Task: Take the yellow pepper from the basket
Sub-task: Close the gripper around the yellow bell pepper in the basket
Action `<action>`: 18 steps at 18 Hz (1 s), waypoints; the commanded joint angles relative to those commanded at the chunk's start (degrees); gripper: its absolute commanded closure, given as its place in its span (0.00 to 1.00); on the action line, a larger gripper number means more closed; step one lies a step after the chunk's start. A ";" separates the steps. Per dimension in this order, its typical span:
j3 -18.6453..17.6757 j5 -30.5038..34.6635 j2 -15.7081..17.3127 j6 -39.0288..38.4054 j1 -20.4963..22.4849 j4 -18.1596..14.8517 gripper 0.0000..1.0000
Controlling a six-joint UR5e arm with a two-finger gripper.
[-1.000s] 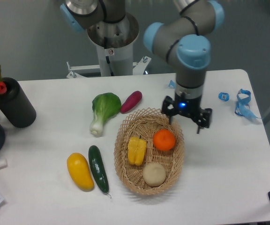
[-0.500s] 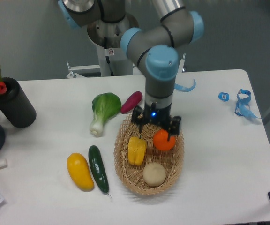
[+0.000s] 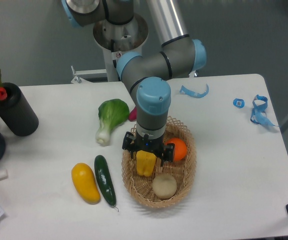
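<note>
The yellow pepper lies in the left half of the tan wicker basket, next to an orange and a beige round fruit. My gripper hangs straight over the pepper with its fingers open, one on each side of the pepper's top. The gripper body hides the pepper's upper end. I cannot tell whether the fingers touch it.
Left of the basket lie a dark green cucumber and a smooth yellow mango-like fruit. A bok choy lies behind the basket's left side. A black vase with red tulips stands far left. Blue tape pieces lie far right.
The gripper has swung from the basket's far right rim leftward over the basket and come down over the yellow pepper. The fruits have not moved.
</note>
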 joint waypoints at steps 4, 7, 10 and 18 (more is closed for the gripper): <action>1.32 2.29 -1.85 -0.70 -0.70 0.09 0.00; 1.85 2.38 -2.11 -0.70 -0.70 0.00 0.00; 1.76 2.55 -2.90 -0.70 -0.79 0.00 0.00; 2.38 5.54 -5.19 -0.70 -1.94 0.17 0.00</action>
